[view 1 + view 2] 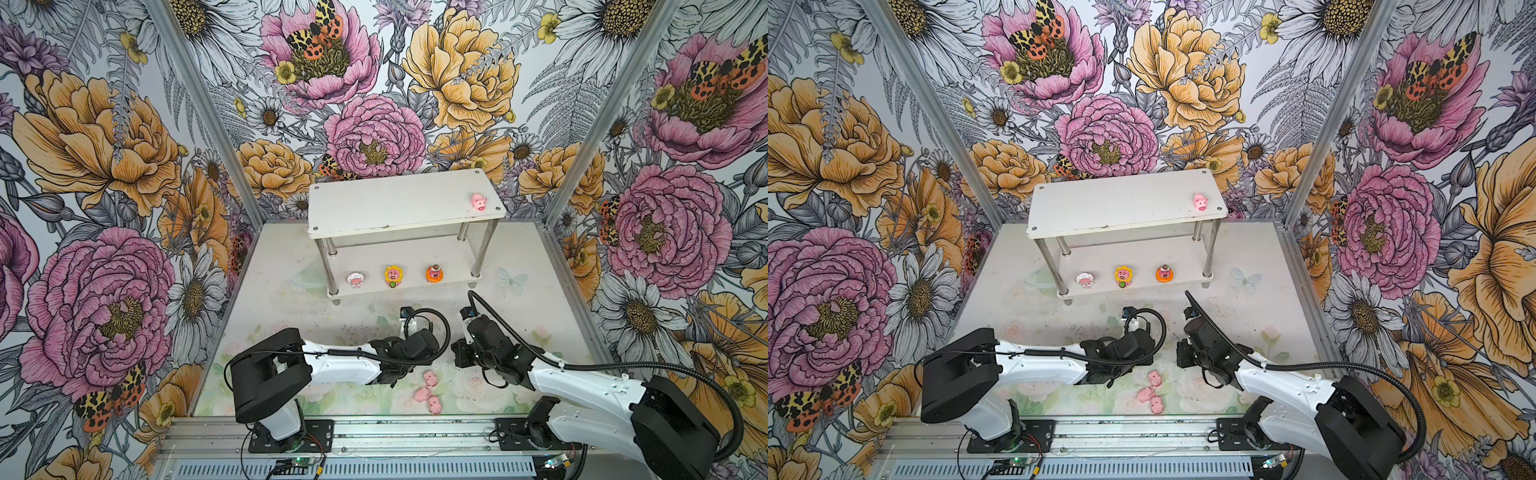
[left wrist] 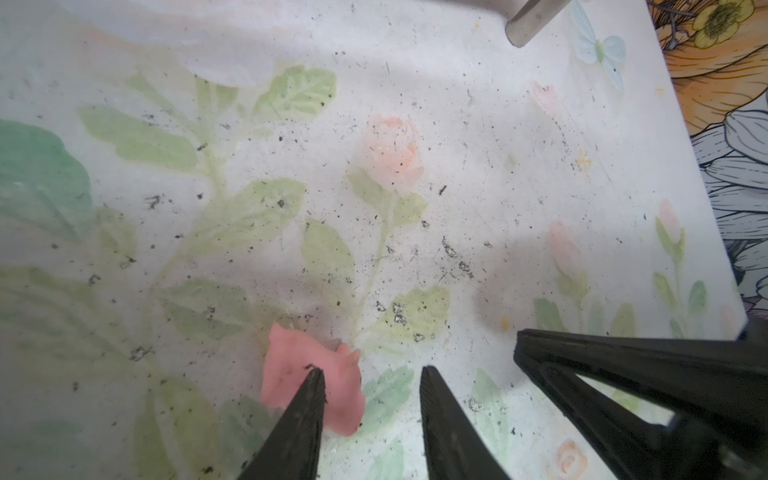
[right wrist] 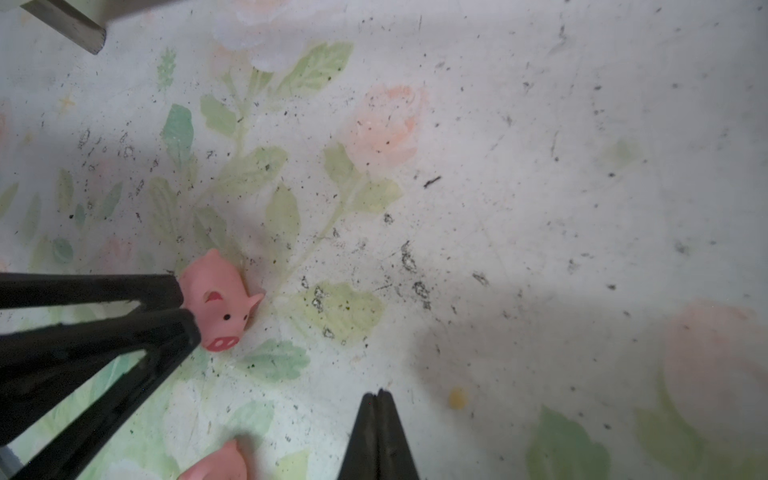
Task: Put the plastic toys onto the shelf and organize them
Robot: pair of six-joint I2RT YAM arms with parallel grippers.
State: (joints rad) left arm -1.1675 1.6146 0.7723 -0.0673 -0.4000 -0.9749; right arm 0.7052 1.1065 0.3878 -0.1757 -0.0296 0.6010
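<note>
Shelf point(image 1: 374, 208) at back of table point(image 1: 282, 324), white, two tiers, metal legs. On top tier, near its right end, one pink pig point(image 1: 478, 202), upright. On lower tier, in a row and apart from each other: white-hooded figure point(image 1: 355, 280), sunflower figure point(image 1: 393, 276), orange figure point(image 1: 434, 273). Near front edge of table, in both top views, three small pigs point(image 1: 422, 394) point(image 1: 1145, 394) close together, just beside wrist of left arm. Left gripper point(image 2: 372, 372) low over table, jaws partly apart, clamped on nothing. One fingertip point(image 2: 312, 390) across pig at the fingers point(image 2: 286, 361), other fingertip clear of it, bare table in the gap beside. Same pig point(image 3: 220, 307) in right wrist view: snout and one eye visible, body right at tips of left fingers. Whether one of the three, impossible to tell. Right gripper point(image 3: 378, 395) closed tight, fingertips pressed together, empty, near left gripper.
</note>
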